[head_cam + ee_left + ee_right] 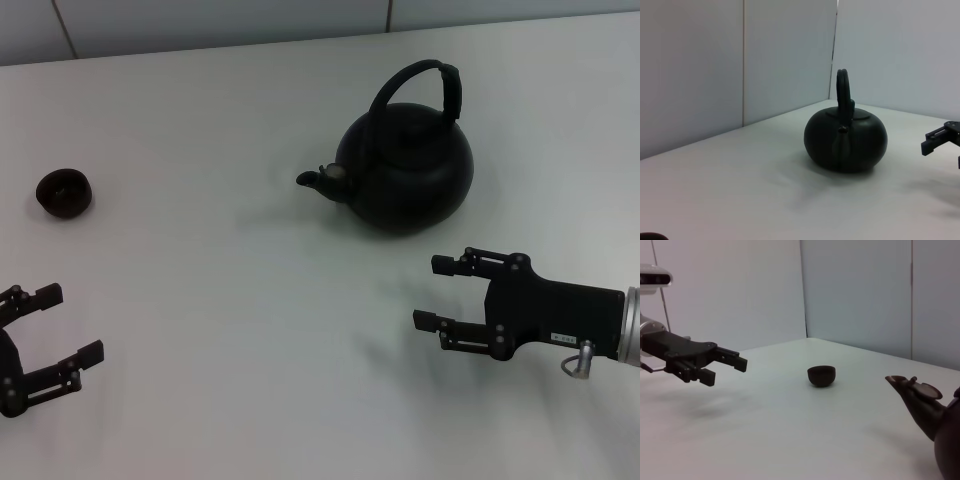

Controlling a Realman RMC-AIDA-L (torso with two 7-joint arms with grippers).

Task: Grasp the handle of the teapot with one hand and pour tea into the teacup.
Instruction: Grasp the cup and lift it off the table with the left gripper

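The matte-black teapot (408, 172) stands at the back right of the table, its spout (312, 180) pointing left and its arched handle (428, 82) upright. The small dark teacup (65, 192) sits far left. My right gripper (430, 292) is open and empty, in front of the teapot and apart from it. My left gripper (72, 323) is open and empty at the front left, in front of the teacup. The left wrist view shows the teapot (846, 141) and handle (842, 91). The right wrist view shows the teacup (821, 375), the spout (914, 394) and the left gripper (726, 371).
The white table (230, 330) ends at a pale panelled wall (200, 25) at the back. One finger of the right gripper (939, 139) shows at the edge of the left wrist view.
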